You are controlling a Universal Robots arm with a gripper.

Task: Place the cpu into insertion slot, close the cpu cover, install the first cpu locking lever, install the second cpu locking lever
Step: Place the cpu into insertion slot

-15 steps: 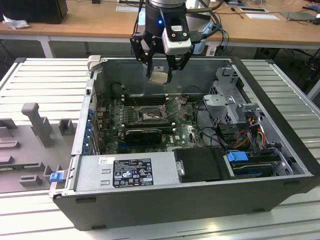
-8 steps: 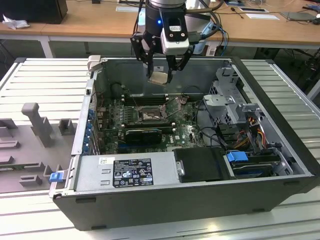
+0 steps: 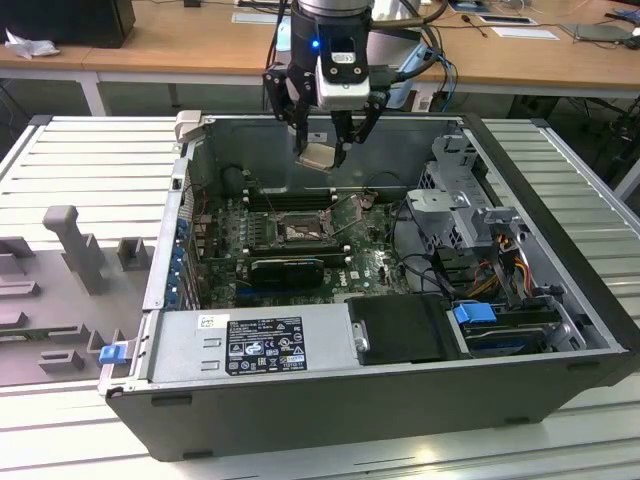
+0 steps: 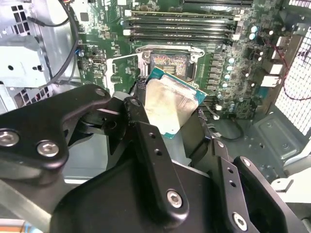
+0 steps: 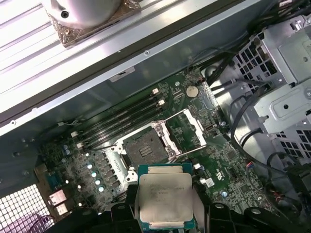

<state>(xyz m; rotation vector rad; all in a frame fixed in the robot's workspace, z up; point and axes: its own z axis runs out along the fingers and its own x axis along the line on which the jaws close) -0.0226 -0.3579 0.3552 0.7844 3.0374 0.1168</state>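
My gripper hangs above the back of the open computer case, shut on the cpu, a flat silver-topped square chip. In both wrist views the black fingers clamp the cpu by two opposite edges, its metal top showing. The insertion slot lies bare on the green board, below and ahead of the chip, apart from it. The cpu cover stands swung open beside the socket, and a thin locking lever is raised next to it.
Long black memory slots run along the socket's far side. A graphics card, a grey power supply and a drive cage with cables crowd the case. The case walls ring the board.
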